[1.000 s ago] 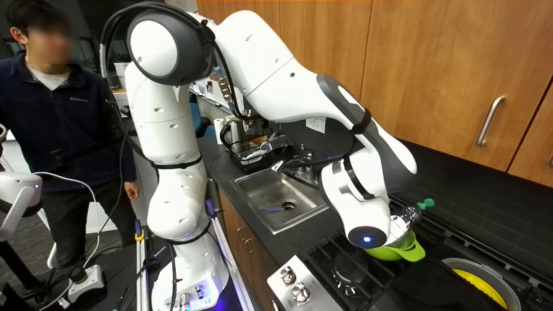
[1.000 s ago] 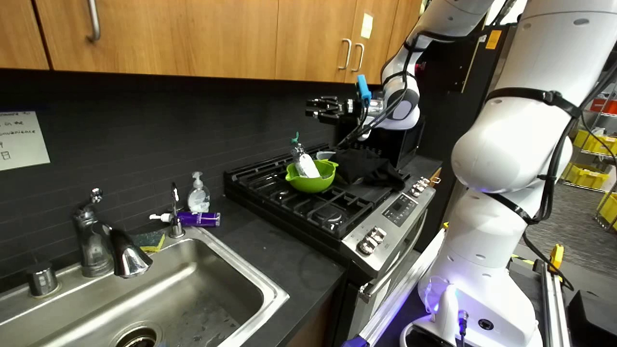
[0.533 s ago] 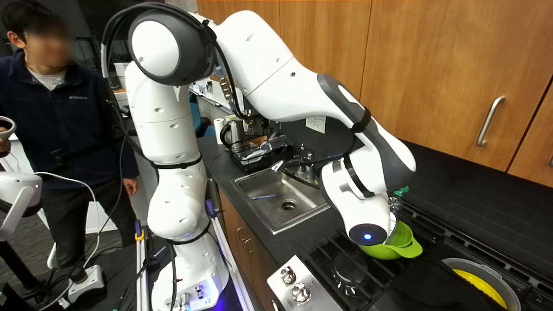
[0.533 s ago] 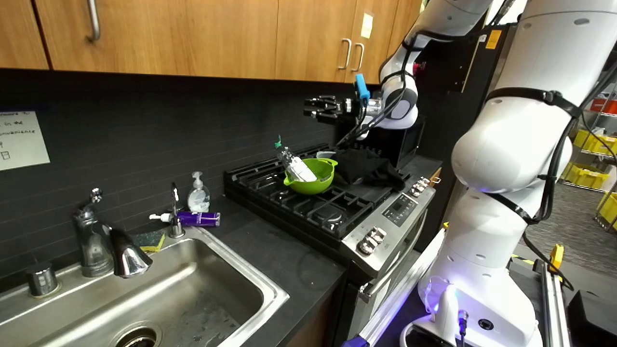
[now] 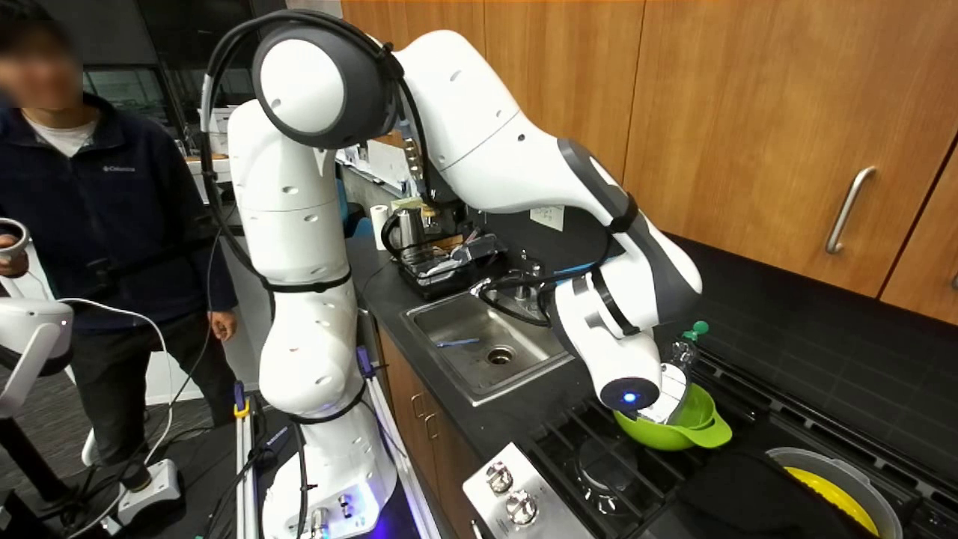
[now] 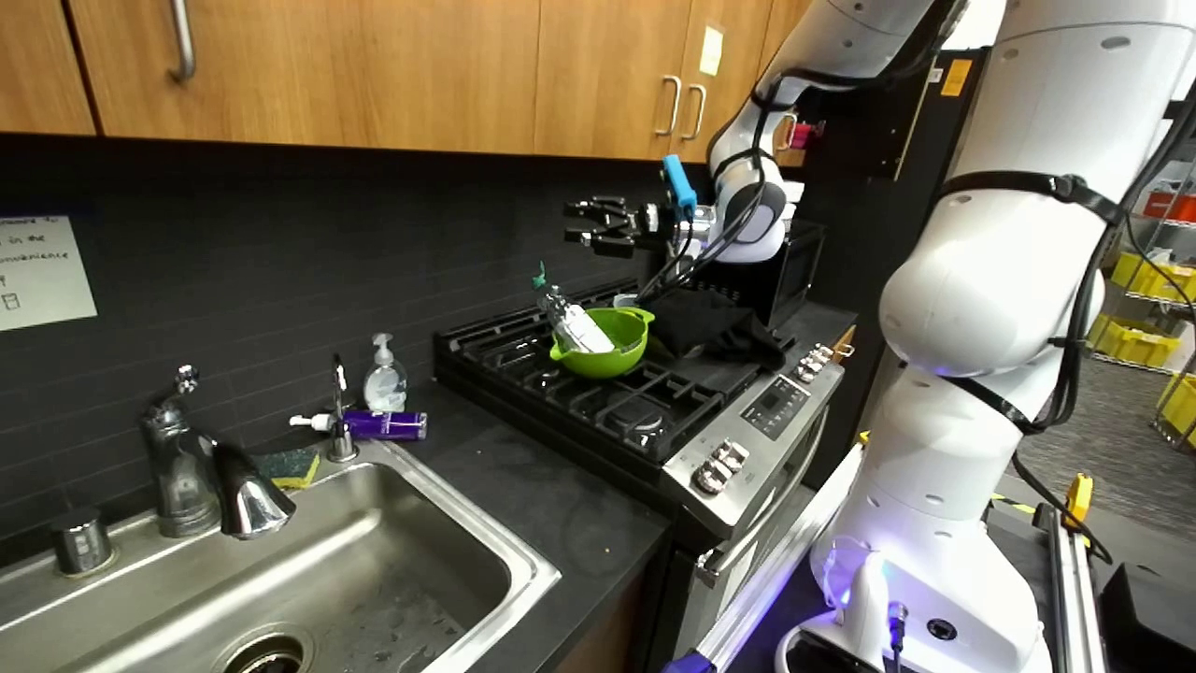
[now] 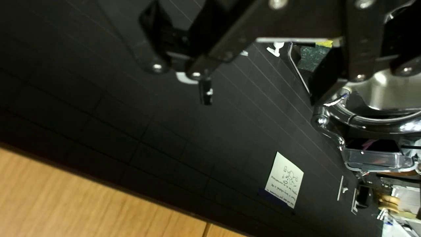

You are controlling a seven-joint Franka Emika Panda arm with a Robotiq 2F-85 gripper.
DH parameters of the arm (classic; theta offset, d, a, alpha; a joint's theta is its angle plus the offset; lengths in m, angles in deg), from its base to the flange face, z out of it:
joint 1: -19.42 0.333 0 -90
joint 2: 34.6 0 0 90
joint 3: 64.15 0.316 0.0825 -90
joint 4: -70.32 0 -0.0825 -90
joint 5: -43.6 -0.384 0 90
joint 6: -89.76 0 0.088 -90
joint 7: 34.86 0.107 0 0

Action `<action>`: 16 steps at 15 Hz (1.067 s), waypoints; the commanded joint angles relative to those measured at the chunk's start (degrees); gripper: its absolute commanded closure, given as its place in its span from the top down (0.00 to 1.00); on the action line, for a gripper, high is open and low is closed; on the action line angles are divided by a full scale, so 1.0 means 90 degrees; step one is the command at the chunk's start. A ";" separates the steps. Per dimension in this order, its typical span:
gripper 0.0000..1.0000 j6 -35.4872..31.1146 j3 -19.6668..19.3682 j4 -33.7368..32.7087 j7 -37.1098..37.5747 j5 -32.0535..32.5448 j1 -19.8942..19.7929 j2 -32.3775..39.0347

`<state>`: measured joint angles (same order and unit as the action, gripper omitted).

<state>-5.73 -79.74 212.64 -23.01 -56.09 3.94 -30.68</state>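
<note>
Drifting toward sink, pincer spread, bottle tilted

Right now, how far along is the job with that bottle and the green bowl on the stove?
Seemingly done: the clear green-capped bottle sits tilted in the lime-green mixing bowl on the gas range, leaning over the bowl's rim. In hand: nothing; the gripper stands open and empty, apart from both. Left: perhaps just straightening the bottle or backing away, but these views can't settle that.
</note>
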 commanded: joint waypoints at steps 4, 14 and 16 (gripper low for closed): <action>0.99 0.0036 -0.0007 -0.0019 -0.0039 0.0003 0.0015 0.0119; 0.99 0.0036 -0.0016 -0.0028 -0.0038 0.0003 0.0006 0.0116; 0.99 0.0036 -0.0016 -0.0028 -0.0038 0.0003 0.0006 0.0117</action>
<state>-5.52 -79.78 212.46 -23.31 -56.09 3.94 -29.75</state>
